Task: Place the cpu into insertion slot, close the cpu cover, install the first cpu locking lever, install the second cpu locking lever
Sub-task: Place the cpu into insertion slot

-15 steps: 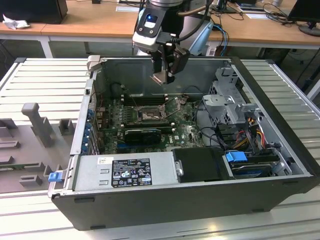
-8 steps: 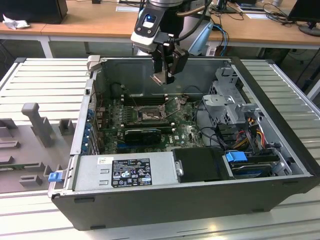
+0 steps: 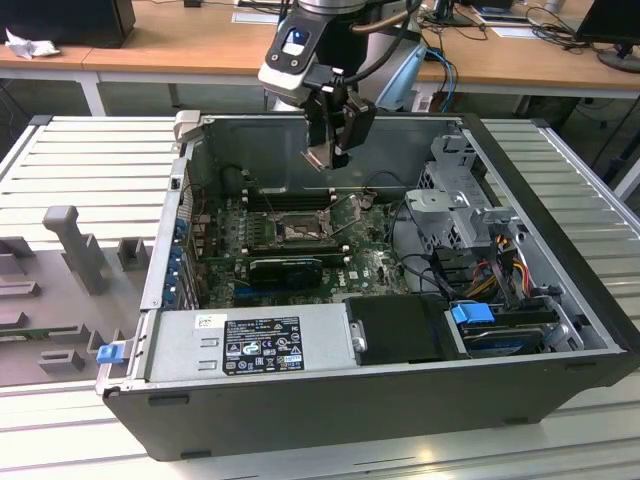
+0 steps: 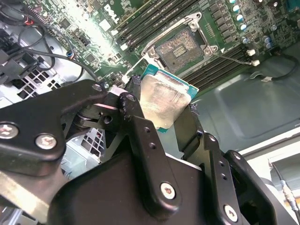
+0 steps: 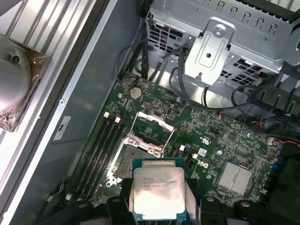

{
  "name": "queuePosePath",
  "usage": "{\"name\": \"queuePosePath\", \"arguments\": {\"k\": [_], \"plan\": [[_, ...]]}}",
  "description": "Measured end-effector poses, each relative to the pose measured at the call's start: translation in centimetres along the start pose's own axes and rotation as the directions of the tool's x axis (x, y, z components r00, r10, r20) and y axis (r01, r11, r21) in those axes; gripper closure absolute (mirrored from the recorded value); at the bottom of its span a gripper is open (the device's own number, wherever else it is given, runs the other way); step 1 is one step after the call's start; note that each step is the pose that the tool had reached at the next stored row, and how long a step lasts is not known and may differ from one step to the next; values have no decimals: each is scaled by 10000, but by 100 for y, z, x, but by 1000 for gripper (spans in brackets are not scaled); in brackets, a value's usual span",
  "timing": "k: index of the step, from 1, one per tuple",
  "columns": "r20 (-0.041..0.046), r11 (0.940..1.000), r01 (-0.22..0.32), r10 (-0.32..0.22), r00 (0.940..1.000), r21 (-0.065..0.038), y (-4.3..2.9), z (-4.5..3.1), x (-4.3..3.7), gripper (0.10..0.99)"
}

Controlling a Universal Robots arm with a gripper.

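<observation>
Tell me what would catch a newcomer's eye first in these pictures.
The black gripper hangs over an open computer case, pinching the cpu, a small square chip with a silver-grey top. Beneath it, on the green motherboard, the insertion slot lies uncovered and empty.

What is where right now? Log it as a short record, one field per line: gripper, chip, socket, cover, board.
gripper: black gripper, shut on the chip, above the open case
cpu: small flat square cpu with a pale silver-grey metal top, held in the air above the board, not seated
insertion slot: square dark insertion slot with a silver rim, empty
cpu cover: thin silver metal-frame cpu cover, standing open
board: green motherboard lying in the black computer case
</observation>
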State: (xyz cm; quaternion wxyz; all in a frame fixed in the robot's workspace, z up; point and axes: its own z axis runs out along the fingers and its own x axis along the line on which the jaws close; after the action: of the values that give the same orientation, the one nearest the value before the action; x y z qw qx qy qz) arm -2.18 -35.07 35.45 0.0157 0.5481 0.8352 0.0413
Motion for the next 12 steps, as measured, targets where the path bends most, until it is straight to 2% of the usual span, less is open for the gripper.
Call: {"name": "queuePosePath", "arguments": {"k": [12], "plan": [[56,9979,-645,645,9979,-14,-1,8,0,557]]}}
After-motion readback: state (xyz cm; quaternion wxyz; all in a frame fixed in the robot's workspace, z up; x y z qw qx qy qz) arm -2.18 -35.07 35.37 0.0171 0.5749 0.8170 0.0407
